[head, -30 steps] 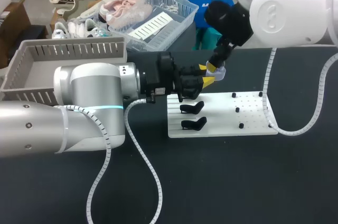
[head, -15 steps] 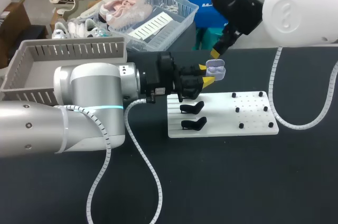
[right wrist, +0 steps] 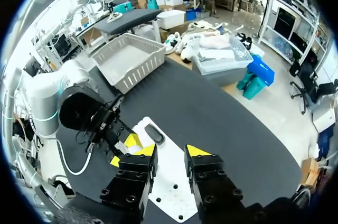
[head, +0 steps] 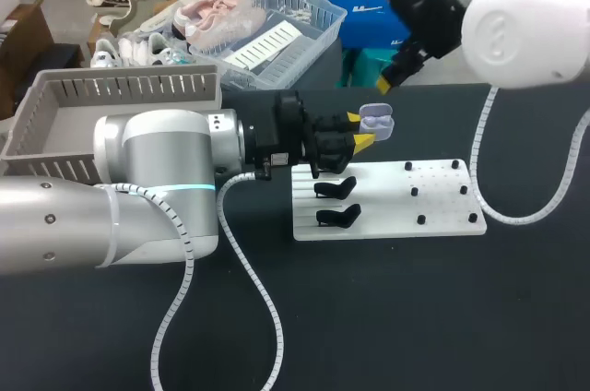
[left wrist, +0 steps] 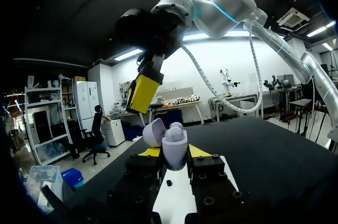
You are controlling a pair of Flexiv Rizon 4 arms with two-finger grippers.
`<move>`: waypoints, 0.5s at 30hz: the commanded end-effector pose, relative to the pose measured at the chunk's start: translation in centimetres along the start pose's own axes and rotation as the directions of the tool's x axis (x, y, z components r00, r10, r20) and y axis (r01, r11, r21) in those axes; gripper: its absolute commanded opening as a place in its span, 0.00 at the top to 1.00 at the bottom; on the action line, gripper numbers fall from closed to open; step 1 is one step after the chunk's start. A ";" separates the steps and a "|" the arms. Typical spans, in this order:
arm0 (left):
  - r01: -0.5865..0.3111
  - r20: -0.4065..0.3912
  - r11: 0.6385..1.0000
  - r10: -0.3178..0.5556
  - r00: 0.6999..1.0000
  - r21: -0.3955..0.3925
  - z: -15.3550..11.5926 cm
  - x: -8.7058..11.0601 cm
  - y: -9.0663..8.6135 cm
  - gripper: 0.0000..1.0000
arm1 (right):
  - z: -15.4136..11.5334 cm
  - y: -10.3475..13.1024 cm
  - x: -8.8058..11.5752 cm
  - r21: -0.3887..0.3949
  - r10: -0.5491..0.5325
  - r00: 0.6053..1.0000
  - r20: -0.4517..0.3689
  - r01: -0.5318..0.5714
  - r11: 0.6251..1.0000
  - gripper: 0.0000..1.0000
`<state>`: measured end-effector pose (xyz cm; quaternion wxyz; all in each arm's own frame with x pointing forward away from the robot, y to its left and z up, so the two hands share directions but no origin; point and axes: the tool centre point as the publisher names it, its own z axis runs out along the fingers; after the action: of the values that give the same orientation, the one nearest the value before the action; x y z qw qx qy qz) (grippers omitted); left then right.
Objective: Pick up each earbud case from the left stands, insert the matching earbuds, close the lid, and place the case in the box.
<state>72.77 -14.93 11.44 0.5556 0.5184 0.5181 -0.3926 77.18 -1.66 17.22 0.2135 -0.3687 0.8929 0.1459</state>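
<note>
— Left wrist view: what is the left gripper (left wrist: pixel 174 152) clamping?
— The open earbud case (left wrist: pixel 170 138), hovering near the board's (head: pixel 387 199) far edge; the right gripper (right wrist: pixel 169 151) is hanging spread and empty.

A white Nike logo can be seen on the blue shoebox in the head view. The lilac plastic earbud case (head: pixel 376 120) and the flat white plastic stand board (head: pixel 387 208) show plain, unmarked faces.

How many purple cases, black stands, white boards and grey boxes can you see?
purple earbud case: 1
black stands showing: 2
white board: 1
grey box: 1
Total: 5
</note>
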 end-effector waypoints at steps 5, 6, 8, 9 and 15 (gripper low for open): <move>-0.001 0.001 1.000 0.001 1.000 -0.007 0.0 0.0 -0.1 1.00 | 2.0 -0.5 -0.8 -0.031 0.003 0.999 -0.049 -0.005 1.000 0.70; -0.001 0.001 1.000 0.001 1.000 -0.007 0.0 0.0 -0.1 1.00 | 2.1 -0.5 -0.7 -0.032 0.005 0.999 -0.051 -0.007 0.999 0.70; -0.001 0.001 1.000 0.001 1.000 -0.007 0.0 0.0 -0.1 1.00 | 2.0 -0.4 -0.4 -0.035 0.006 0.999 -0.053 -0.008 0.999 0.71; -0.001 0.001 1.000 0.001 1.000 -0.007 0.0 0.0 -0.1 1.00 | 2.0 -0.3 -0.3 -0.035 0.007 0.999 -0.053 -0.009 0.999 0.71; -0.001 0.001 1.000 0.001 1.000 -0.007 0.0 0.0 -0.1 1.00 | 1.5 0.8 0.5 -0.035 -0.009 0.998 -0.055 0.007 0.999 0.71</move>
<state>72.77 -14.94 11.45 0.5556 0.5184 0.5181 -0.3926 77.74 -0.57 15.53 0.1763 -0.3801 0.8949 0.1536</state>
